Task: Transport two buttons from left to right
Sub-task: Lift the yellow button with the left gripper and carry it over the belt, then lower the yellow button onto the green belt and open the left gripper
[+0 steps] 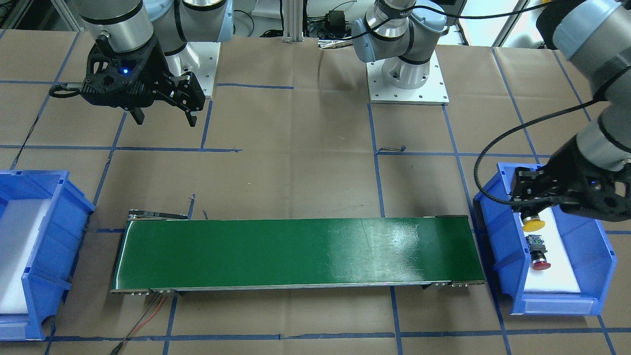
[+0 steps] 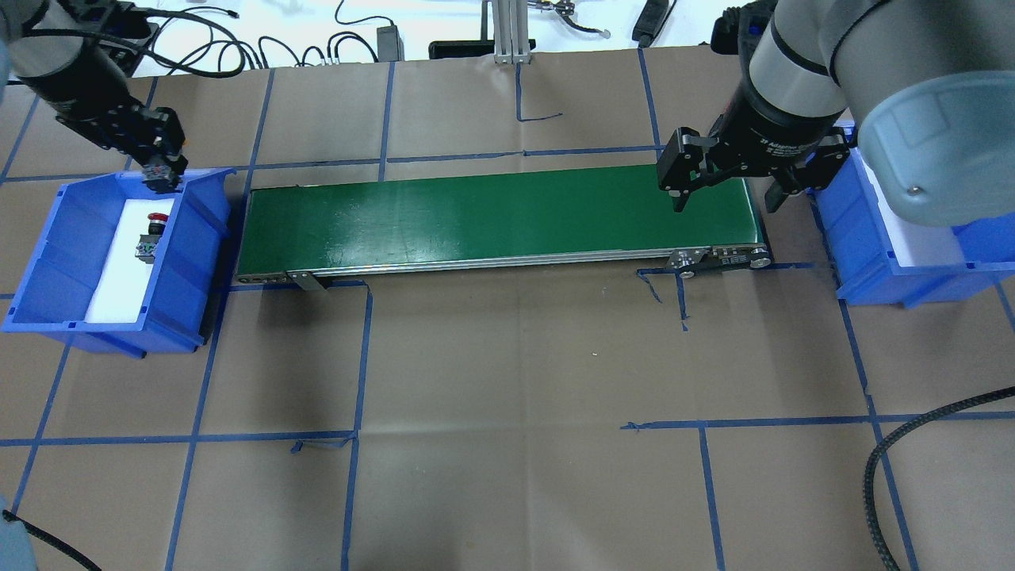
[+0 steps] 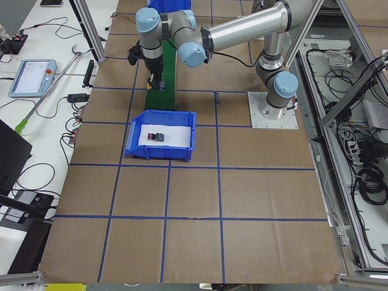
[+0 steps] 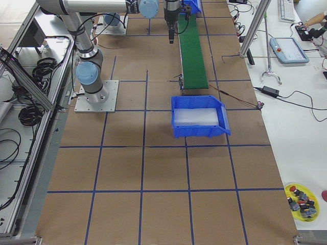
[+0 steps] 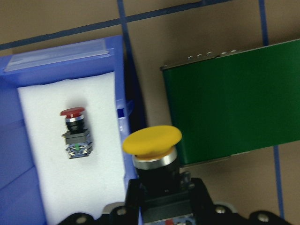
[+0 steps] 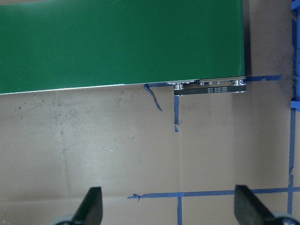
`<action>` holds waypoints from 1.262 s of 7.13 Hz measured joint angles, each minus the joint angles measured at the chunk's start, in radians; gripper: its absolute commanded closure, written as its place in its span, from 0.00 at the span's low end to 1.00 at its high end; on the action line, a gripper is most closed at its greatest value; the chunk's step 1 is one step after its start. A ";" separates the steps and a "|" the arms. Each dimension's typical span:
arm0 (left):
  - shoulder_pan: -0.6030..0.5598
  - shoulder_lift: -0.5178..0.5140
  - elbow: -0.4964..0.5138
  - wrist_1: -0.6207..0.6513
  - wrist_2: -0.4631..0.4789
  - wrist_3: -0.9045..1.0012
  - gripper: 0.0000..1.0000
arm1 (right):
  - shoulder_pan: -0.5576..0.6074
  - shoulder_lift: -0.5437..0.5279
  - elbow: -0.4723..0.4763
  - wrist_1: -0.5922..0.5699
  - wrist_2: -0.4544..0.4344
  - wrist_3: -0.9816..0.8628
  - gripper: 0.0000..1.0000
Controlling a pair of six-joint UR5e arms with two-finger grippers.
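the left jaws are closed on the black body of the yellow button (image 5: 152, 140), whose smooth mushroom cap sticks out beyond the fingertips, clear of any surface and, in the wrist view, over the belt-side wall of the left blue bin (image 1: 604, 256). the red button (image 1: 540, 254) is below and to one side of these jaws, not touching them; it lies on its side on the white foam pad (image 1: 562, 271) inside that bin, with its red cap at one end and its grey-black contact block at the other. the right jaws hang wide open and hold nothing; beneath them is bare brown paper just off the near edge of the green conveyor belt (image 1: 296, 254), close to its roller end, and the right blue bin (image 1: 34, 276) with its own white pad stands just beyond them. the belt is a long, glossy green strip in a thin metal frame, lying between the two bins. the tabletop (image 1: 296, 172) is covered in creased brown paper marked into squares with blue tape. both bins are moulded plastic with ribbed walls. white bolted base plates (image 1: 408, 84) carry the arms, and cables trail along the tabletop's far side.
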 measured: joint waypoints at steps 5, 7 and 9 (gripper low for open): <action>-0.210 -0.122 -0.047 0.127 0.002 -0.240 1.00 | 0.000 0.001 0.002 -0.001 0.000 0.000 0.00; -0.213 -0.150 -0.125 0.249 0.002 -0.243 0.99 | 0.000 0.001 0.004 -0.001 0.000 0.000 0.00; -0.213 -0.161 -0.202 0.390 0.004 -0.245 0.01 | 0.000 0.001 0.004 -0.002 0.000 0.000 0.00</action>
